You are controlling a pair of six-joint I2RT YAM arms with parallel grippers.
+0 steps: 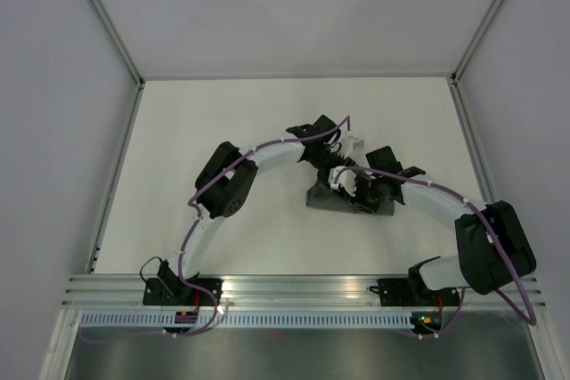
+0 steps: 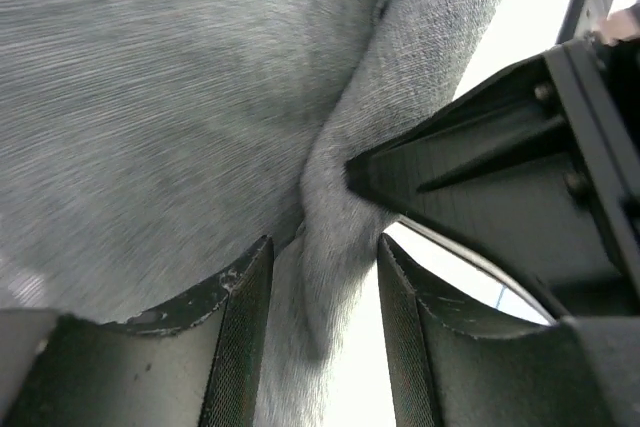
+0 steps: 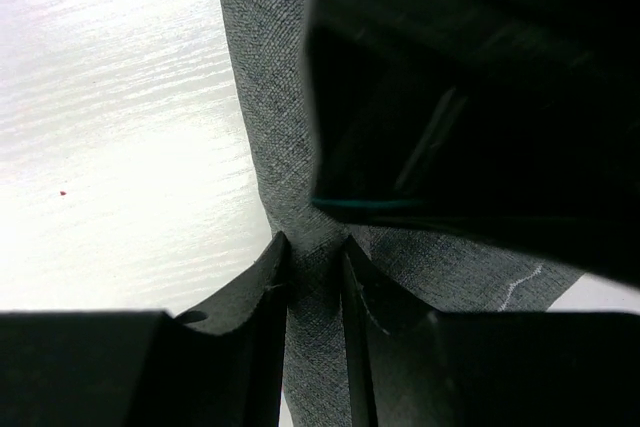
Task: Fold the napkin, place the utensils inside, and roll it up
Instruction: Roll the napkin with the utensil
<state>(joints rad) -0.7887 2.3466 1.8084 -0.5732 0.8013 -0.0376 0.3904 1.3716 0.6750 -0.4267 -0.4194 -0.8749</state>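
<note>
The dark grey napkin (image 1: 324,198) lies bunched at the table's middle, mostly covered by both grippers. In the left wrist view the napkin (image 2: 150,117) fills the upper left. A raised fold of it runs down between my left gripper's (image 2: 325,247) fingers, which stand open with white table showing beside the fold. My right gripper (image 3: 314,242) is shut on a ridge of the napkin (image 3: 270,67). No utensils can be made out; a thin teal edge (image 3: 370,204) shows on the dark body of the left gripper. From above, the left gripper (image 1: 346,173) and the right gripper (image 1: 361,190) meet over the cloth.
The white table (image 1: 205,131) is walled by pale panels with metal frame posts at the back corners. An aluminium rail (image 1: 294,289) carrying both arm bases runs along the near edge. The right gripper's black body (image 2: 520,147) crowds the right of the left wrist view.
</note>
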